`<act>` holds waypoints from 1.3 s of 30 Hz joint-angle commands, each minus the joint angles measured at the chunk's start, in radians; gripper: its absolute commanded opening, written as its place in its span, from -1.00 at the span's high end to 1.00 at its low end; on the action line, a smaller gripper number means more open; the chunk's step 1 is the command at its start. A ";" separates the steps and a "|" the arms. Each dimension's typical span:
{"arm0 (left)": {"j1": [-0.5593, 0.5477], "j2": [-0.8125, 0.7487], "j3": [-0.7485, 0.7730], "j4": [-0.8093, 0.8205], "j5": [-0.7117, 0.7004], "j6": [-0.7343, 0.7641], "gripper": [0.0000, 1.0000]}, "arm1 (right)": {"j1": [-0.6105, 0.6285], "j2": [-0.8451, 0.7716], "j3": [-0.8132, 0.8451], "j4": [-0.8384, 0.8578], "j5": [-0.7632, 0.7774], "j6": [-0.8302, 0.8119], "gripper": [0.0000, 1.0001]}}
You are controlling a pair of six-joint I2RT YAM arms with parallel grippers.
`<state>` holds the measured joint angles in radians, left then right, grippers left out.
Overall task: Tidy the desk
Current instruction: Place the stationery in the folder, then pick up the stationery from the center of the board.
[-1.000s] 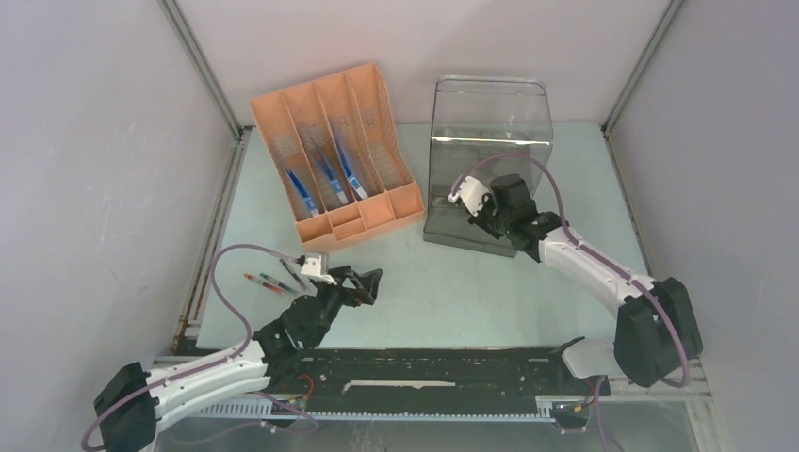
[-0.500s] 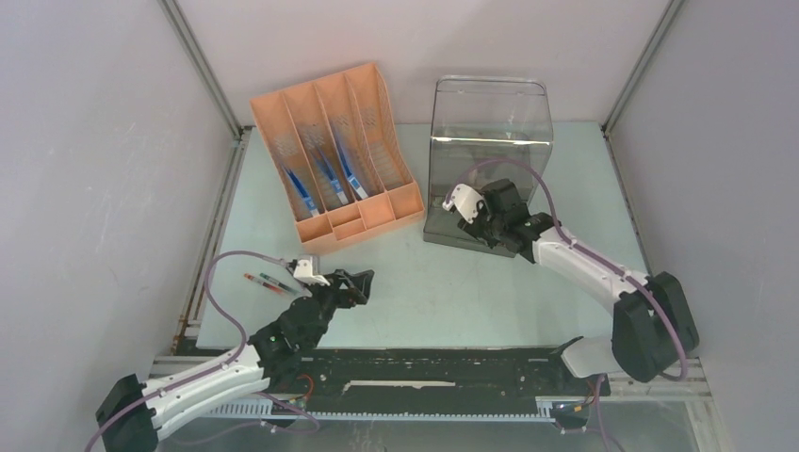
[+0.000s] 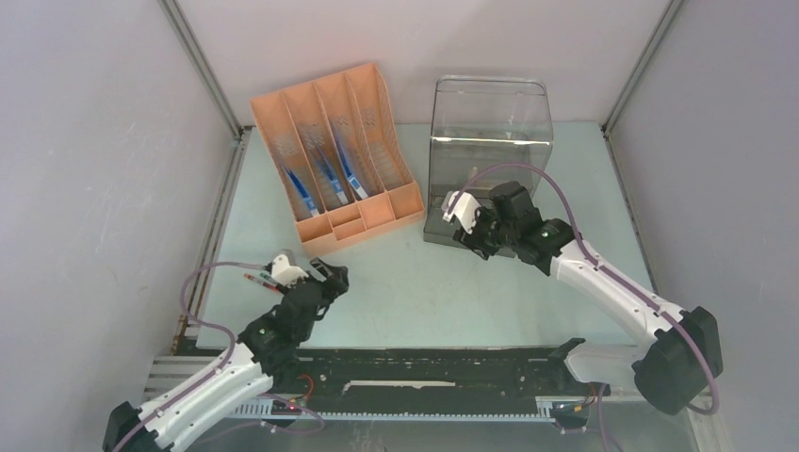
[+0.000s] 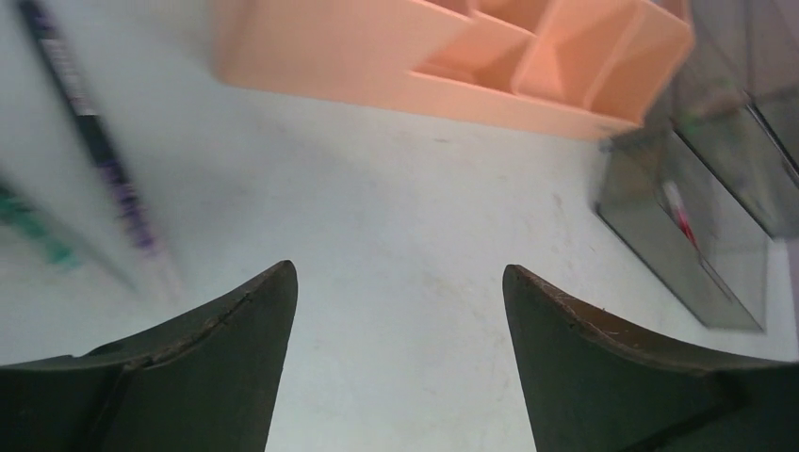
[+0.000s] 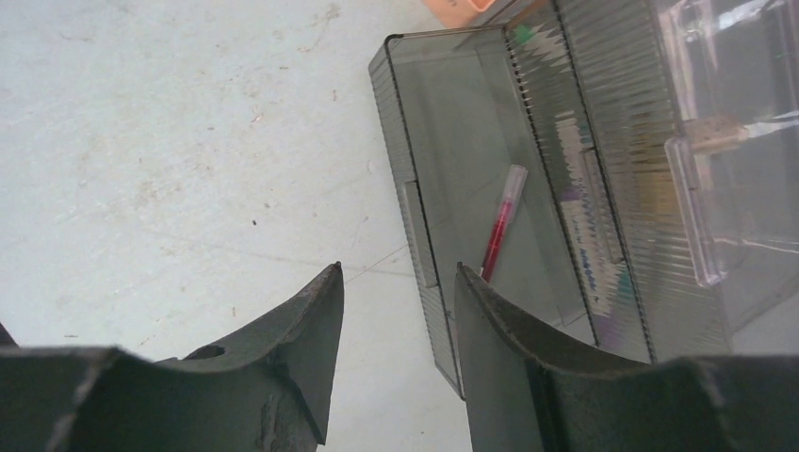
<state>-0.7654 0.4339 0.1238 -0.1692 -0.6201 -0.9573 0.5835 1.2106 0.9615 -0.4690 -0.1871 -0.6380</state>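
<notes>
The desk [image 3: 424, 292], a pale mint-green top, lies under the orange organizer [image 3: 400, 202] and spreads out from it on every side, back to the grey walls and forward to the arms' bases. Just to the right of the organizer stands a smoky clear box [image 3: 490, 118] with a shallow tray [image 5: 452, 188] at its foot, close beside the organizer's front right corner. The right gripper [image 5: 398, 273] hangs to the right of the organizer, over the tray's front edge, its jaws partly apart with nothing between them. The left gripper [image 4: 398, 273] hangs in front of the organizer above bare desk, jaws spread wide and empty. Blue items [image 3: 325, 179] lie in three of the organizer's slots. A few pens [image 3: 267, 280] lie on the desk in front of the organizer's left end, blurred in the left wrist view. A red pen [image 5: 499, 231] lies in the tray.
</notes>
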 commanded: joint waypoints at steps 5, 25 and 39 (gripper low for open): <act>0.214 0.063 0.179 -0.331 -0.041 -0.130 -0.73 | 0.019 0.003 0.030 -0.027 -0.001 -0.013 -0.09; 0.424 0.540 0.399 -0.408 -0.028 -0.119 -0.43 | 0.019 0.039 0.029 -0.022 0.017 -0.014 -0.10; 0.468 0.655 0.399 -0.358 0.003 -0.079 -0.08 | 0.019 0.051 0.029 -0.020 0.026 -0.017 -0.10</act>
<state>-0.3107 1.0687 0.5018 -0.5480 -0.6144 -1.0458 0.5957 1.2564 0.9615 -0.5053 -0.1699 -0.6460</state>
